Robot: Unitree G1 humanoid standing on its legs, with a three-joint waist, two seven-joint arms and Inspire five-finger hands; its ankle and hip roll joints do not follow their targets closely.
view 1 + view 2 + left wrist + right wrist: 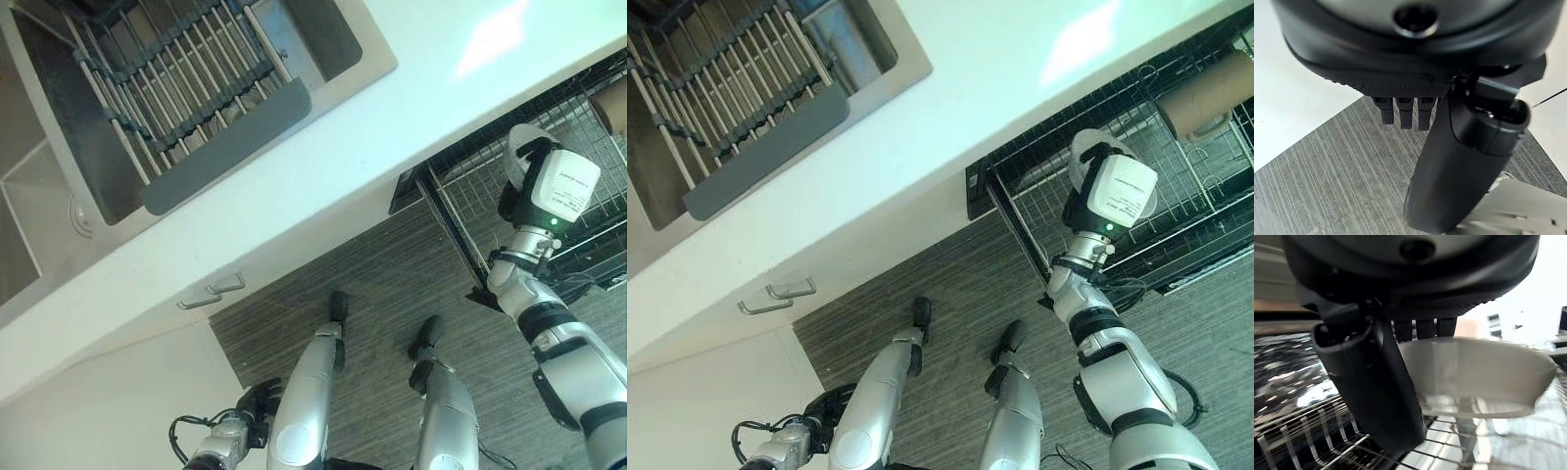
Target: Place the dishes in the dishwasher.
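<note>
Gripping a white bowl (1474, 374) in the right hand (1371, 382), thumb outside the wall, fingers curled inside the rim. Hovering directly over the dishwasher rack (1176, 196), wires just beneath the fingertips. Left hand (1464, 161) dangling empty, fingers relaxed, well away.

A: The white bowl (1474, 377) is partly covered by the right hand (1371, 382) and blurred at its lower rim.

B: The brown cup (1207, 96) and the dishwasher rack (1176, 206) are cut by the frame edge.
</note>
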